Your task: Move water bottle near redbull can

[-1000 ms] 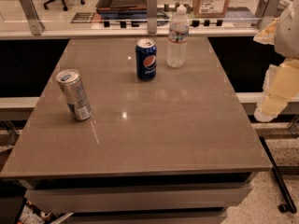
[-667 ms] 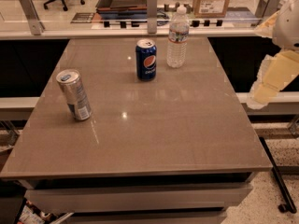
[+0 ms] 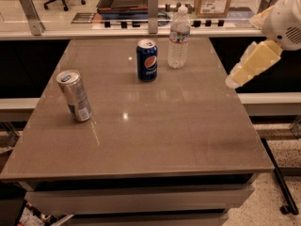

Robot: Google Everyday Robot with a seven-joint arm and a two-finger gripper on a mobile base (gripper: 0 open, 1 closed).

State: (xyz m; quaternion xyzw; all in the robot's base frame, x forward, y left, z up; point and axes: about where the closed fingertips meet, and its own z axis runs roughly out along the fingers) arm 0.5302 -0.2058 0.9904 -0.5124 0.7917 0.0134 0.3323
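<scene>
The gripper [image 3: 235, 79] hangs by the table's [image 3: 155, 140] right edge, holding nothing; it is fully open. A careless reach could topple the tall water bottle [image 3: 179, 36] or clip the Pepsi can [image 3: 147, 60] near it.

Gripper [image 3: 236, 78] aloft, far right

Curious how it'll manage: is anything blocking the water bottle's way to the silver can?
Yes: the Pepsi can stands directly between the water bottle and the redbull can. Nothing visible separates the bottle from the end effector by the right edge of the table.
</scene>
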